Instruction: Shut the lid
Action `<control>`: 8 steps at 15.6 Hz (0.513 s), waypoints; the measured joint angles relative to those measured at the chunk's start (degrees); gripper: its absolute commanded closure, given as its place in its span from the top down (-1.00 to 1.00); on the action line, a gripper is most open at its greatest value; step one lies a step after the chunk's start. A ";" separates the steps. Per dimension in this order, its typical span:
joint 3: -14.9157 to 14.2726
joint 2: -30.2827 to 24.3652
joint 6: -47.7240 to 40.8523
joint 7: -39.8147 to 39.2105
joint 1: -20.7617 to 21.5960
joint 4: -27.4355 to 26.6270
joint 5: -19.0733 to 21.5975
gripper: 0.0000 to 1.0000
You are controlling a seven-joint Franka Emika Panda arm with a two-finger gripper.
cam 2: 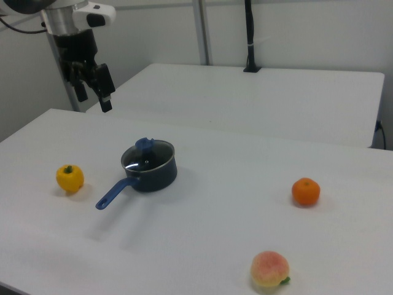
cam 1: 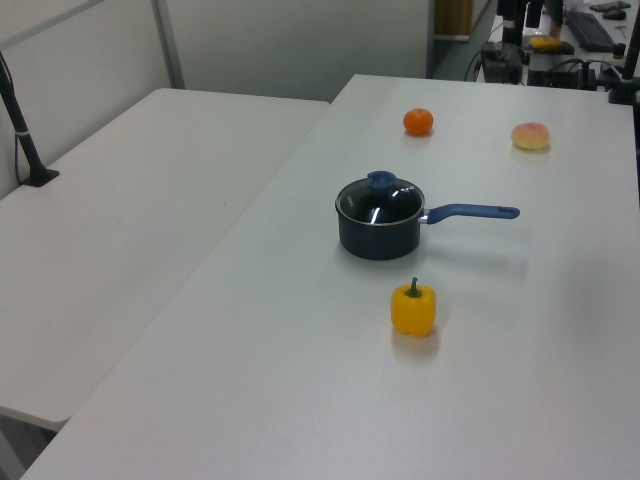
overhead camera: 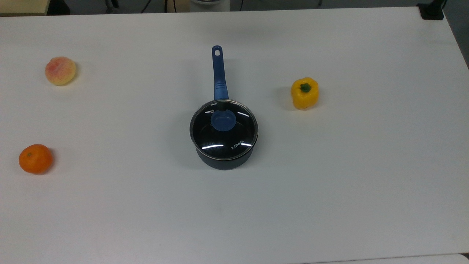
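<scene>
— Gripper [cam 2: 94, 98] first: where do you have it, and is it carrying anything?

— Your gripper hangs high above the table and well apart from the saucepan [overhead camera: 224, 161], off beyond its rim on the side where the long handle points. Its two fingers stand spread with nothing between them.

— And the lid?

— The lid [overhead camera: 224, 134] lies on top of the saucepan, its metal rim following the saucepan's rim all the way round, with the blue knob [overhead camera: 222, 121] near the middle. In the left view it looks level, not tilted. I judge the closing done.

— So what should I do with this step?

— Check the seat before you call it. Look round the saucepan's rim for any dark gap. If you find one, come straight down over the knob, grip it lightly, lift just clear, centre over the saucepan and lower squarely. Don't push sideways, because glass slides easily on a rim. Stay clear of the saucepan's long handle [overhead camera: 218, 73]; nudging it could turn the saucepan and unseat the lid.
</scene>
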 measured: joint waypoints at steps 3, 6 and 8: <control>0.52 -0.69 1.74 -5.56 0.01 -1.77 0.04 1.00; 0.54 -0.69 8.52 -9.75 0.01 -3.47 0.04 1.00; 0.54 -0.66 11.37 -11.53 0.01 -4.79 0.04 1.00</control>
